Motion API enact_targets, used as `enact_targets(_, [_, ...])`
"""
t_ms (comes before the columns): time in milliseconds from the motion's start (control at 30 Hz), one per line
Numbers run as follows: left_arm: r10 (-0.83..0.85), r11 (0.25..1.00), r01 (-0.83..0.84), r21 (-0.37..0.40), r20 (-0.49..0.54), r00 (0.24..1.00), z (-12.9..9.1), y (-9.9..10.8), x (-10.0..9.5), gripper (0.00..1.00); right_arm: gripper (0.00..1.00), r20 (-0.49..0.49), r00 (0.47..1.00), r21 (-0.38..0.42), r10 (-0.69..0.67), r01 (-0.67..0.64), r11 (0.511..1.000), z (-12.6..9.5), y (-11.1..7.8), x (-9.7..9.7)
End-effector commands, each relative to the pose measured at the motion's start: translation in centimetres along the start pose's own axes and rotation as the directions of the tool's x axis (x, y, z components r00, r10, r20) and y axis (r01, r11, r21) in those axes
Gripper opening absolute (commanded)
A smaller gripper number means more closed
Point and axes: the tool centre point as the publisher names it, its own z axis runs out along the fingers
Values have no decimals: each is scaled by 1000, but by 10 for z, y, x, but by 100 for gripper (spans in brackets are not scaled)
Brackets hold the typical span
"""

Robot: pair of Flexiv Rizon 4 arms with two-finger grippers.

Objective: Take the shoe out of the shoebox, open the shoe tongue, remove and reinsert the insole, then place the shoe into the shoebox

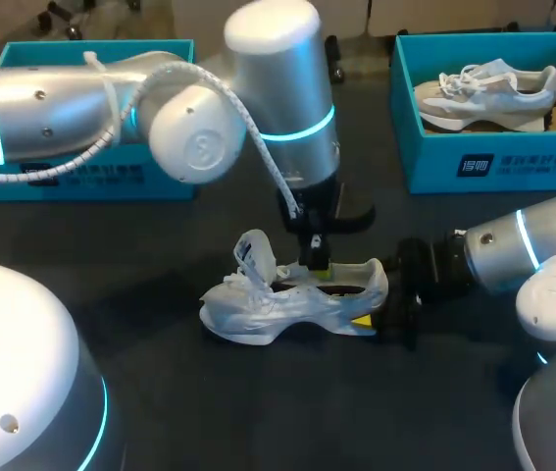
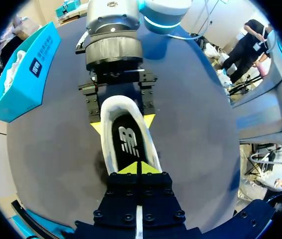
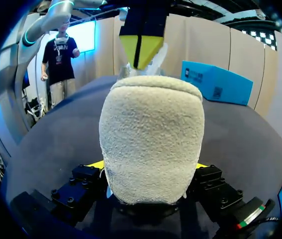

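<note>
Right gripper (image 3: 148, 167) tight on shoe (image 1: 278, 299) heel; left gripper (image 2: 138, 168) tips together at white-logo black insole (image 2: 128, 139).

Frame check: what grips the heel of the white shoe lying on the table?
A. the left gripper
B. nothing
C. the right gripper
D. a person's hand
C: the right gripper has a yellow-tipped finger on each side of the heel of the shoe.

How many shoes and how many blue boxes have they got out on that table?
Shoes: 2 (loose shoe, boxed shoe)
Boxes: 2 (left box, right box)
Total: 4
</note>
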Motion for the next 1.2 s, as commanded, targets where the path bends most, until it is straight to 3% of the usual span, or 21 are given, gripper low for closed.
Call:
enact_targets(33, [13, 1000, -13, -7, -27, 1000, 16, -7, -5, 0, 0, 1, 1000, 5, 0, 0, 1000, 2, -5, -3])
enact_targets(333, [7, 999, -9, -35, -59, 998, 39, 1, -2, 0, 0, 1, 1000, 5, 0, 0, 1000, 2, -5, -3])
enact_targets(1200, [34, 997, -44, -64, -149, 988, 69, 9, 16, 0, 0, 1, 1000, 5, 0, 0, 1000, 2, -5, -3])
